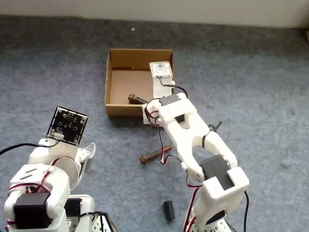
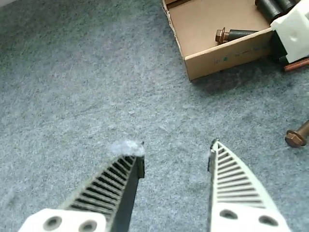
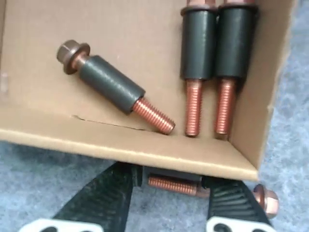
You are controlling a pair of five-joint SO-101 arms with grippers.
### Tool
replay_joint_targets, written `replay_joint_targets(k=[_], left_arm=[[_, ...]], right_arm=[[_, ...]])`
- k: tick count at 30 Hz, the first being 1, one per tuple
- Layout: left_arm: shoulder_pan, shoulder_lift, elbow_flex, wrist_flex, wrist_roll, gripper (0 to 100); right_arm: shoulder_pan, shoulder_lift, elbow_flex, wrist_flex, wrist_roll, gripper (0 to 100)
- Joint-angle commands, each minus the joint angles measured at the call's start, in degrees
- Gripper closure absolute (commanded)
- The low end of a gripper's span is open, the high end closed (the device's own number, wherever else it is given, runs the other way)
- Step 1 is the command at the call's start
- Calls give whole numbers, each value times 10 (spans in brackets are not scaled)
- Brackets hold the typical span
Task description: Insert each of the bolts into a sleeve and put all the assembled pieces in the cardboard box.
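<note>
The cardboard box [image 1: 115, 82] stands at the back middle of the carpet. Three assembled pieces lie in it: one slanted bolt in a sleeve [image 3: 111, 84] and two side by side [image 3: 215, 43] against a wall. My right gripper [image 3: 171, 176] hangs open just outside the box's near wall [image 3: 125, 147], holding nothing. Below it a bare copper bolt [image 1: 155, 154] lies on the carpet, its thread [image 3: 174, 185] visible between the fingers. A loose black sleeve [image 1: 168, 210] rests near the right arm's base. My left gripper [image 2: 176, 151] is open over bare carpet, left of the box.
Grey carpet [image 1: 251, 87] covers the whole work area. The right arm's white links [image 1: 193, 135] stretch from the front edge up to the box and pass to the right of the loose bolt. The left arm's camera board [image 1: 67, 124] sticks up at the lower left.
</note>
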Motion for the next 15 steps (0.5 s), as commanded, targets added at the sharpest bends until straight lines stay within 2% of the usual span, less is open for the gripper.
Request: replay_joint_targets(k=[1,11,15], left_arm=[[-4,0,-1,2,-3,769],[-4,0,-1,2,-3,769],[-4,0,-1,2,-3,769]], right_arm=[[-9,-6,5,-22,-3,808],[-9,-5,33,-20,-2,808],[-9,-9,28,16,-2,808]])
